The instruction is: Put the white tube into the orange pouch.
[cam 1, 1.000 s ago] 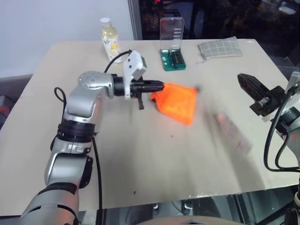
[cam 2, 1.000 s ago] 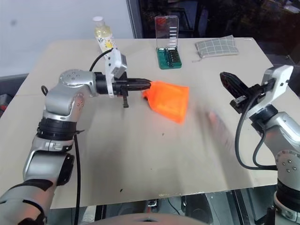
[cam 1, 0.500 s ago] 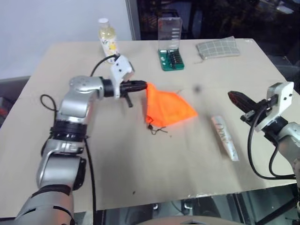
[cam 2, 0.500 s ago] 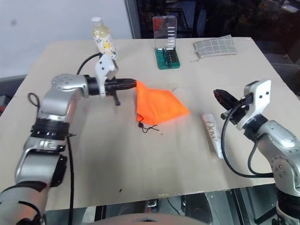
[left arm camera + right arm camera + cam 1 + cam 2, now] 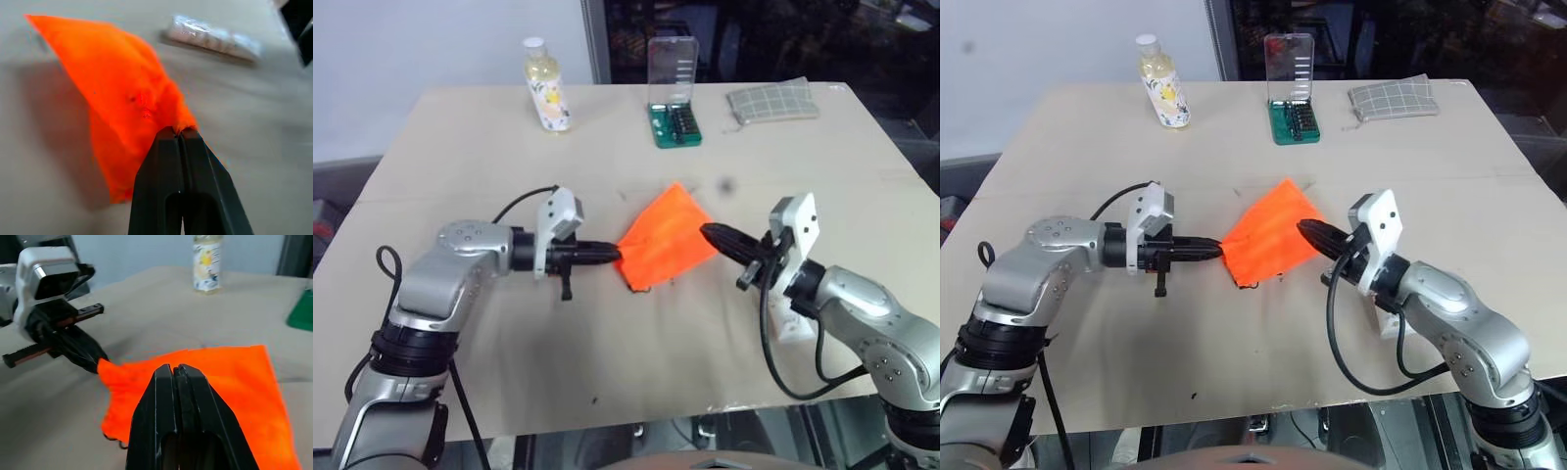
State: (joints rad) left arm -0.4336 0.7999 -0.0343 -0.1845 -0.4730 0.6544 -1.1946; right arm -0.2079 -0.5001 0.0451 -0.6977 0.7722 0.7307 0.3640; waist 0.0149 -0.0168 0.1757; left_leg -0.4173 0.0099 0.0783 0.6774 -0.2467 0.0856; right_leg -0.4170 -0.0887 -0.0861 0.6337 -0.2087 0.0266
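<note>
The orange pouch (image 5: 662,238) hangs by one corner over the middle of the table, its lower part resting on the board. My left gripper (image 5: 613,256) is shut on that left corner, as the left wrist view confirms with the left gripper (image 5: 179,132) pinching orange cloth. My right gripper (image 5: 709,233) is shut with nothing in it, and its tip sits at the pouch's right edge. The white tube (image 5: 213,39) lies flat on the table to the right of the pouch. In the head views the white tube (image 5: 789,327) is mostly hidden under my right forearm.
At the back of the table stand a clear yellowish bottle (image 5: 548,86), a green bit case with an open clear lid (image 5: 674,116) and a grey checked pouch (image 5: 773,100). The table's near edge (image 5: 705,411) runs just below both arms.
My left gripper has drawn the pouch toward the near side of the table. My right gripper has swung left from the table's right side to the pouch's edge, passing over the tube.
</note>
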